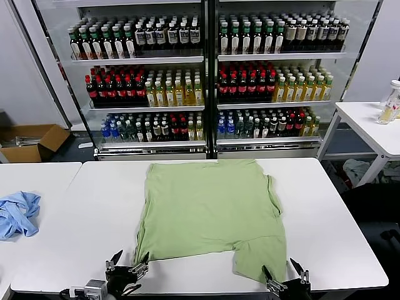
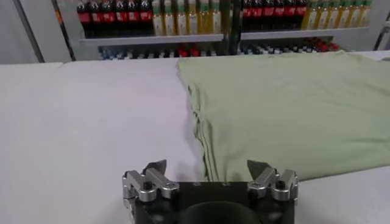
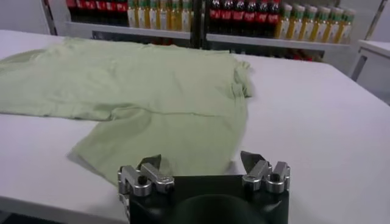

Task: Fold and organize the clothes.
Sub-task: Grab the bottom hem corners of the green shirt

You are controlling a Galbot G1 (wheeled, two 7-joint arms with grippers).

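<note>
On the white table (image 1: 337, 237), smooth matte top with rounded corners, lies the light green shirt (image 1: 206, 209), spread flat near the middle, reaching from the far edge almost to the near edge. Soft thin cotton, plain side up (no print or buttons visible), a few shallow wrinkles. Body roughly rectangular; the left edge is folded over into a thick doubled seam, seen clearly in the left wrist view (image 2: 286, 103). A flap or sleeve sticks out at the near right corner toward the table edge, and small bunched folds sit along the right side, visible from the right wrist view (image 3: 152, 91).

Left gripper (image 1: 127, 265) hovers at the near table edge just beside the shirt's near left corner, dark metal fingers spread apart, nothing between them; its wrist view (image 2: 207, 170) shows the fingertips just short of the fabric edge. Right gripper (image 1: 285, 273) hovers at the near edge at the tip of the protruding flap, fingers also spread, holding nothing; in its wrist view (image 3: 201, 163) the flap lies right in front of the fingertips.

Beyond the table stands a glass-fronted cooler (image 1: 206, 75) with rows of bottles. Crumpled blue cloth (image 1: 17, 214) on a second white table at left; open cardboard box (image 1: 31, 142) on the floor.
</note>
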